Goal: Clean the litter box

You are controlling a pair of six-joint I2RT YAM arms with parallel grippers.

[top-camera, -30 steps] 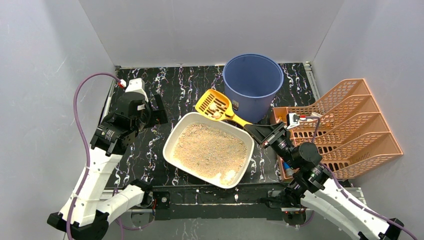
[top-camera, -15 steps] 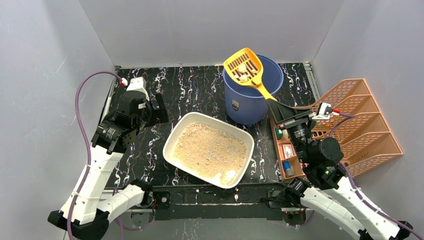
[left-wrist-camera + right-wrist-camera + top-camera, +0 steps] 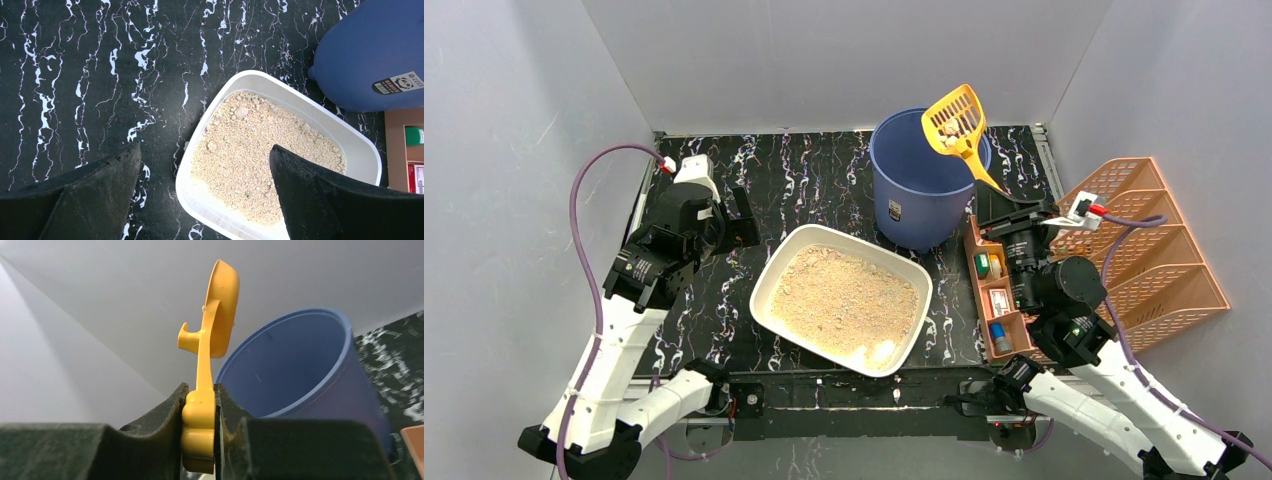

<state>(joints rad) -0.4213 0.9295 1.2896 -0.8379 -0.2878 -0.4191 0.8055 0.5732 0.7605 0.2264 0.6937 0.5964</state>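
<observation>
The litter box [image 3: 772, 280], a shallow white tray of tan litter, lies at the table's middle; in the left wrist view its rim [image 3: 202, 117] runs under my open left gripper [image 3: 205, 155], which hovers by its left side. My left gripper [image 3: 729, 222] stands left of the tray in the top view. My right gripper [image 3: 999, 205] is shut on the handle of a yellow slotted scoop [image 3: 955, 120]. The scoop head, with pale clumps in it, is raised over the right rim of the blue bucket [image 3: 924, 175]. The right wrist view shows the scoop [image 3: 210, 350] edge-on beside the bucket [image 3: 300, 365].
An orange-pink lattice rack [image 3: 1139, 255] stands at the right, with a narrow tray of small items [image 3: 996, 290] beside it. White walls enclose the black marbled table [image 3: 804, 170] on three sides.
My right arm has swung the scoop from the litter box's far edge up and right, to above the bucket's right rim. The left arm has stayed put.
</observation>
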